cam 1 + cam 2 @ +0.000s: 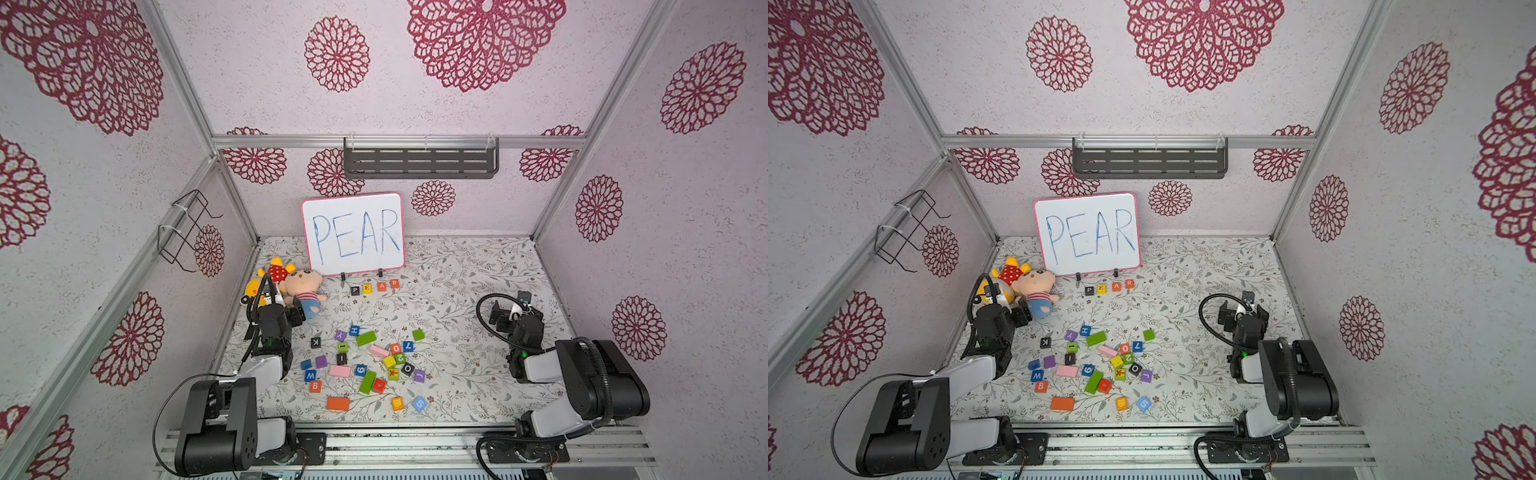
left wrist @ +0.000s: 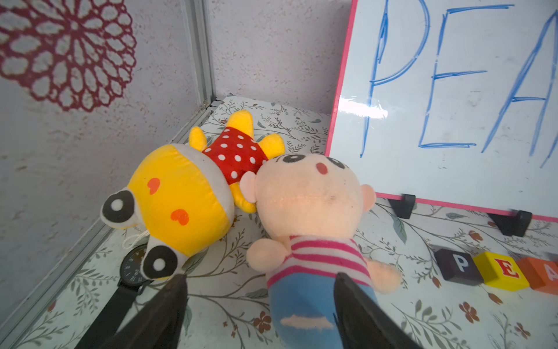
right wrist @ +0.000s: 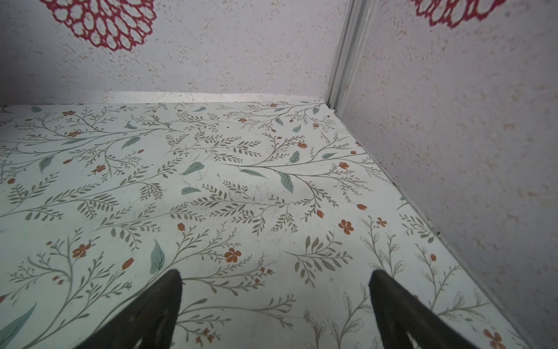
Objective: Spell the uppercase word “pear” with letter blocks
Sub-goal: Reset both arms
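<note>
Letter blocks (image 1: 367, 289) reading P, E, A, R stand in a row at the counter's (image 1: 457, 270) twelve o'clock in both top views, just before the whiteboard (image 1: 353, 232), spare blocks (image 1: 360, 369) strewn toward six, so the word looks finished. The left wrist view shows the left hand (image 2: 261, 279) spread open and empty above a plush doll's (image 2: 308, 196) legs. The right wrist view shows the right hand (image 3: 276, 275) gaping wide, holding nothing; I'd say only withdrawing is left.

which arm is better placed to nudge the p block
Left, probably: the left gripper is open by the plush doll, nearer the black P block; the right gripper sits farther off.
</note>
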Available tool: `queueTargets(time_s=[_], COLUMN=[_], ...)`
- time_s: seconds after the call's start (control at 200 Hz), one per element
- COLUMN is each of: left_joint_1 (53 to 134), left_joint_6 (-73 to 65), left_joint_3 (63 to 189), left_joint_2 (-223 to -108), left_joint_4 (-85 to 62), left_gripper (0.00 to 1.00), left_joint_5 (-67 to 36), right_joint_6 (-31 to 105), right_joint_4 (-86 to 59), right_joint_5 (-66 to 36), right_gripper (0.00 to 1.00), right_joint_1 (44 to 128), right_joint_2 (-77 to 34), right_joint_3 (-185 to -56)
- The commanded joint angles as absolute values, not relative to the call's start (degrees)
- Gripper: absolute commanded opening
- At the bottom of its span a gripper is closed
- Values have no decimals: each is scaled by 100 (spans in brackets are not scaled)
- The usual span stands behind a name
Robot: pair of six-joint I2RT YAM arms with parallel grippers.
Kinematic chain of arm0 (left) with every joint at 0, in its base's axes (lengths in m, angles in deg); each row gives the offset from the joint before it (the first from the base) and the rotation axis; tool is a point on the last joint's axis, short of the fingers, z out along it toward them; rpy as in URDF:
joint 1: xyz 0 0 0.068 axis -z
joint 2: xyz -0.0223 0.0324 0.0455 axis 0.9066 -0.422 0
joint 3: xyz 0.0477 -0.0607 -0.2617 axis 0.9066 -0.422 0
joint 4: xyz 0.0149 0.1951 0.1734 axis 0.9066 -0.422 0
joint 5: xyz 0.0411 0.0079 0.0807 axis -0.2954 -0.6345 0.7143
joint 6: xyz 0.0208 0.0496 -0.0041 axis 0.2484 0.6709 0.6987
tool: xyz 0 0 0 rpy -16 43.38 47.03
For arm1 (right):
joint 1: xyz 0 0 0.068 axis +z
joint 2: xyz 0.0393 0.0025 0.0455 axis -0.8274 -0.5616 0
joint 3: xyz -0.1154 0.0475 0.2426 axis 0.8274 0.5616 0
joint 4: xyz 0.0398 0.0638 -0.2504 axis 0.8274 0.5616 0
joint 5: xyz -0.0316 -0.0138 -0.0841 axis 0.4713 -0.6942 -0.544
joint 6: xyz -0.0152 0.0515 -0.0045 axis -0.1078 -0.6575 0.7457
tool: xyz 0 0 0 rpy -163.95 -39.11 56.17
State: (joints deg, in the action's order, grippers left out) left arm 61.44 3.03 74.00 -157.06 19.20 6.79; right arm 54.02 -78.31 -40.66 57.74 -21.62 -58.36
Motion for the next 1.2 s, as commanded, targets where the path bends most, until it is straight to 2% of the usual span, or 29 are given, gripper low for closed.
queueTargets(time_s=[0.0, 0.155, 0.26, 0.355, 0.44, 0.515, 0.55, 1.196], left_joint_1=[6117, 6056, 6091, 6052, 5971, 5799, 5784, 5749], left_joint_6=[563, 739, 907, 884, 730, 591, 580, 542], left_joint_3=[7446, 7510, 7488, 7171, 7705, 7784, 7824, 7786], left_joint_2=[-15370, -15831, -16577, -17297, -17019, -17201, -17186, -17162], left_joint_4=[1665, 2365, 3395, 4850, 3290, 3487, 3336, 3395], left_gripper=[78, 78, 77, 81, 87, 100, 98, 98], left_joint_5=[210, 432, 628, 799, 706, 566, 563, 503], right_joint_6=[5297, 5289, 5288, 5291, 5288, 5280, 5282, 5238], right_joint_4=[-7991, -7980, -7976, -7960, -7938, -7907, -7907, -7735], right_joint_5=[-4012, -4012, -4012, -4001, -3995, -3978, -3975, -3602], right_gripper=[99, 99, 99, 99, 99, 99, 99, 99], right_joint_1=[5759, 5759, 5759, 5758, 5759, 5750, 5749, 5618], right_joint_2=[-2104, -2102, -2111, -2111, -2120, -2127, -2128, -2154], right_joint_3=[-5886, -5890, -5901, -5911, -5918, -5943, -5945, -6043])
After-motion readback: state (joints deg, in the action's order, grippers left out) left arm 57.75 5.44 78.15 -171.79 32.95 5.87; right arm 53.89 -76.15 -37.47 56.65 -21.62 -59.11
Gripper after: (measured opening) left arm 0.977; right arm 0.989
